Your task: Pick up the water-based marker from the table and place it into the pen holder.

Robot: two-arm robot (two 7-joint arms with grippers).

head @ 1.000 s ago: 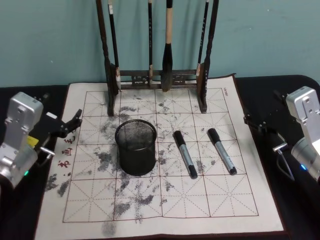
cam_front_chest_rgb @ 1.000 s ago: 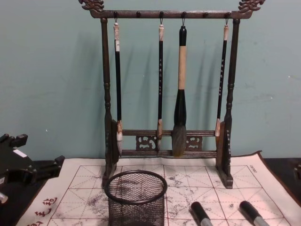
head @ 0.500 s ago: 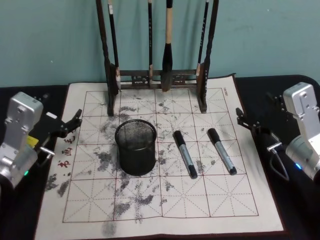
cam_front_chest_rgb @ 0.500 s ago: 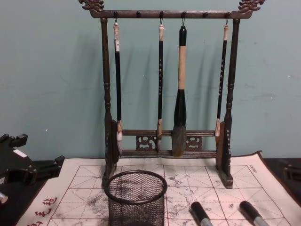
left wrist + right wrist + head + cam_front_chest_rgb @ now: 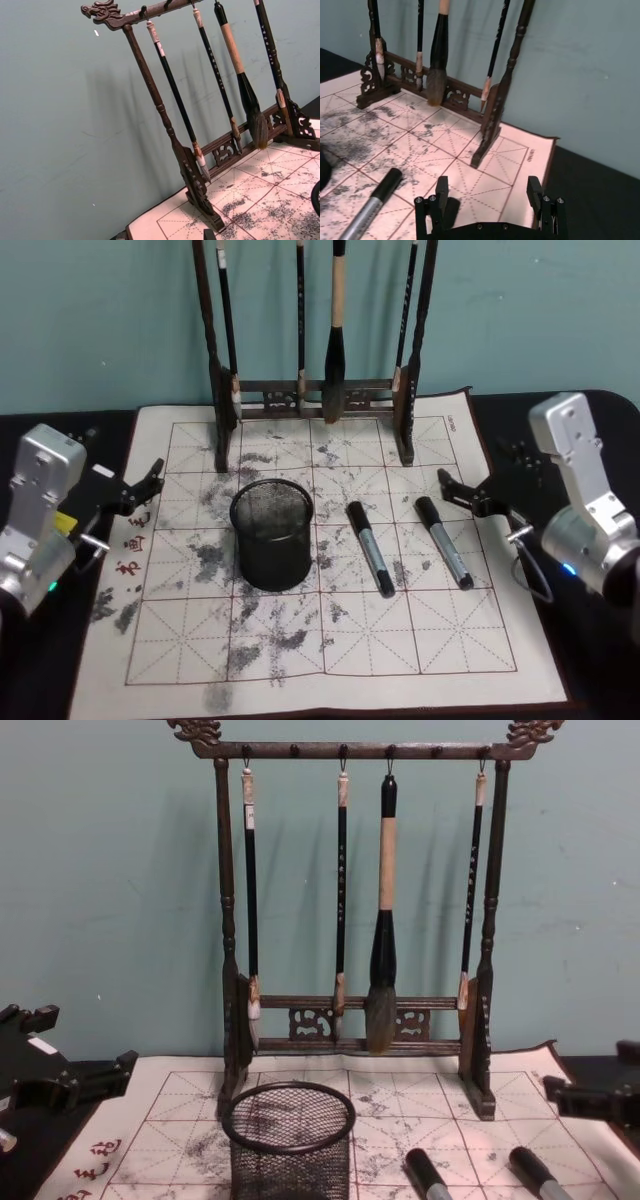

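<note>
Rightmost marker (image 5: 444, 543) lies just beside right claw (image 5: 456, 493) (fingers spread) — untouched.

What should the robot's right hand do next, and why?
Probably lower the right gripper over the rightmost marker. Its jaws are open and it hovers just beside that marker's far end, not around it. The pen holder stands to the left; the left gripper is parked at the left edge of the mat.
</note>
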